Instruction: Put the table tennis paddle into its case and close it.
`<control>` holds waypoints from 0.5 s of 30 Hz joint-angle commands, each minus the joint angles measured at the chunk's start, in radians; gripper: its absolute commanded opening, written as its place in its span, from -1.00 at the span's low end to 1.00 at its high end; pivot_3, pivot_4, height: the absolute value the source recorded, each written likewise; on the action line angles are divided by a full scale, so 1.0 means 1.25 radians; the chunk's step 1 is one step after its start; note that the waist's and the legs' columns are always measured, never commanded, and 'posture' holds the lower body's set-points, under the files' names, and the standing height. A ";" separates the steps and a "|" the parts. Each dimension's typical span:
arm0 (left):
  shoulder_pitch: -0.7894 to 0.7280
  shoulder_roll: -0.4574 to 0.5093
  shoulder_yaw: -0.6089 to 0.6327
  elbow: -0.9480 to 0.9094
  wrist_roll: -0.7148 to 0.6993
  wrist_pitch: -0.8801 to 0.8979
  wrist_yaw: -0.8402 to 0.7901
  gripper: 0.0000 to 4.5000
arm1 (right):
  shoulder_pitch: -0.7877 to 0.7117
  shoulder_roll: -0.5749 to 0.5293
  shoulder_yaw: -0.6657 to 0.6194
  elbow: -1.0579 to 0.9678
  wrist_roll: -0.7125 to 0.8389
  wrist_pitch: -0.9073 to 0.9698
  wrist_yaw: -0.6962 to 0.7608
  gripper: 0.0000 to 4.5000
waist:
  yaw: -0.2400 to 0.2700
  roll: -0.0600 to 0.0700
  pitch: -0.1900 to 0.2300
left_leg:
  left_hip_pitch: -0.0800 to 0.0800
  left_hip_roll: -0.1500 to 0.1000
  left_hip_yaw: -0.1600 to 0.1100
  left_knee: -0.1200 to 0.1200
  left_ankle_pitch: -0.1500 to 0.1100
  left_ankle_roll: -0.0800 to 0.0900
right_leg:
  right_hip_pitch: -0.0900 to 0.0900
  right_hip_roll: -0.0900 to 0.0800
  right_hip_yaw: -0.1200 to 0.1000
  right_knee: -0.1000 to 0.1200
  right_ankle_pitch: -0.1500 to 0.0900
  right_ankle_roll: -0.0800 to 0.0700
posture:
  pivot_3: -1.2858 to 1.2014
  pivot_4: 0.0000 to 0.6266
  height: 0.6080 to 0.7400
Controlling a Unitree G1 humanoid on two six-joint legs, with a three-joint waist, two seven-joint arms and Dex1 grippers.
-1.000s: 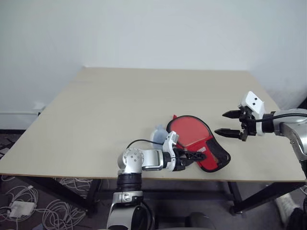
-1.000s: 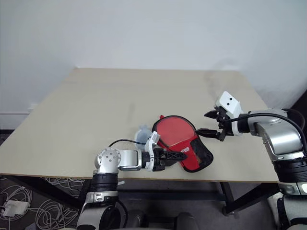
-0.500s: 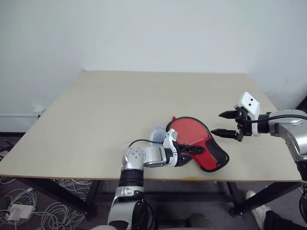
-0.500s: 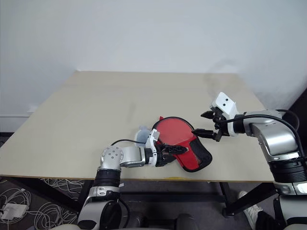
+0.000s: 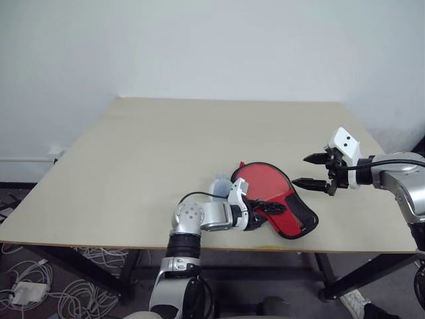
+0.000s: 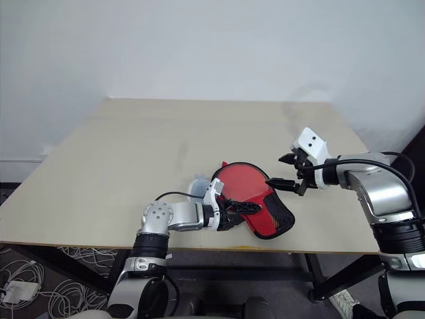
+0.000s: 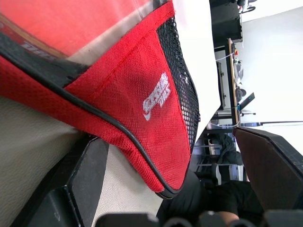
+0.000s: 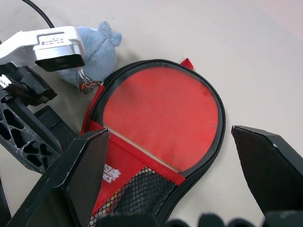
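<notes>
Left eye view: the case point(image 5: 279, 209) lies flat near the front edge of the table point(image 5: 153, 159), right of centre. The paddle point(image 5: 264, 182) sits inside it, its red face showing within the black edging. The left gripper point(image 5: 271, 209) reaches low over the near part of the case, its fingers spread and holding nothing. The right gripper point(image 5: 311, 170) hangs in the air just right of the case, jaws wide apart and empty. A small blue plush toy point(image 5: 219, 187) sits touching the case's left edge.

Left wrist view: the case's mesh pocket point(image 7: 182, 90) and white logo point(image 7: 156, 96) lie between the two fingers point(image 7: 87, 177); one finger seems to lie on the tabletop beside the black edging, though contact with the case is hard to judge.

Right wrist view: the paddle's round face fills the open case, with the red fabric and mesh covering the handle end. The toy and its keychain point(image 8: 83, 84) rest against the case beside the left gripper's white housing point(image 8: 56, 45).
</notes>
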 commanded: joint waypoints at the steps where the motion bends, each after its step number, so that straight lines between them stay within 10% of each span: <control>1: -0.057 -0.049 -0.008 0.061 0.075 0.024 0.085 0.74 | -0.017 0.002 -0.012 -0.024 0.005 0.000 -0.006 1.00 | 0.000 0.000 0.000 | 0.000 0.000 0.000 0.000 0.000 0.000 | 0.000 0.000 0.000 0.000 0.000 0.000 | 0.03 -1.00 0.91; 11: -0.017 -0.048 -0.018 0.014 0.073 0.113 0.092 -0.89 | -0.014 0.007 -0.008 -0.042 0.007 0.008 -0.015 1.00 | 0.001 0.001 0.000 | -0.005 -0.001 -0.002 -0.002 0.000 0.000 | -0.004 -0.001 -0.001 -0.001 0.000 0.002 | 0.03 -1.00 0.91; 15: -0.026 -0.036 -0.022 0.001 0.083 0.124 0.074 -0.99 | -0.011 0.010 -0.009 -0.052 0.009 0.012 -0.020 1.00 | 0.001 0.001 0.000 | -0.007 -0.001 -0.002 -0.003 0.000 0.000 | -0.006 -0.001 -0.001 -0.001 0.000 0.003 | 0.03 -1.00 0.91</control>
